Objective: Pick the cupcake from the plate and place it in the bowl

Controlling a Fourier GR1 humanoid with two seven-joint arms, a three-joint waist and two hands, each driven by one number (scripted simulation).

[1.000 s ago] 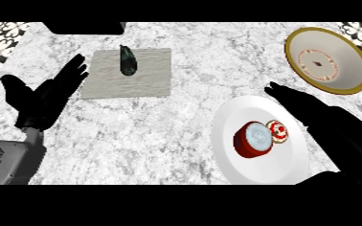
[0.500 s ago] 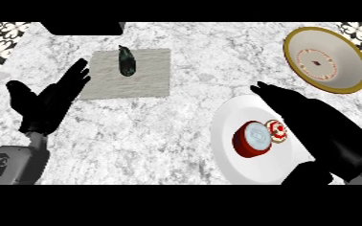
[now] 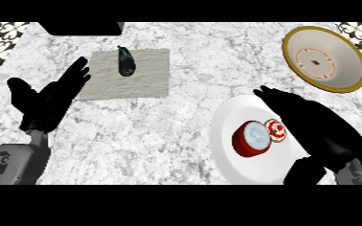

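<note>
The red can with a pale top point(image 3: 252, 138) sits on the round white plate point(image 3: 237, 165), beside the small red-and-white cupcake point(image 3: 276, 130). The black right hand point(image 3: 311, 124) hovers over the plate, fingers straight, holding nothing. The cream gold-rimmed bowl point(image 3: 339, 52) lies well apart on the marble bench point(image 3: 191, 100). The left hand point(image 3: 50, 98) rests open

The desk point(image 3: 191, 43) looks like grey-white marble, mottled and smooth. The plate point(image 3: 233, 165) is plain white and matt. The bowl point(image 3: 338, 67) seems ceramic, cream inside with a golden rim. The mat point(image 3: 145, 79) looks like rough grey cloth.
</note>
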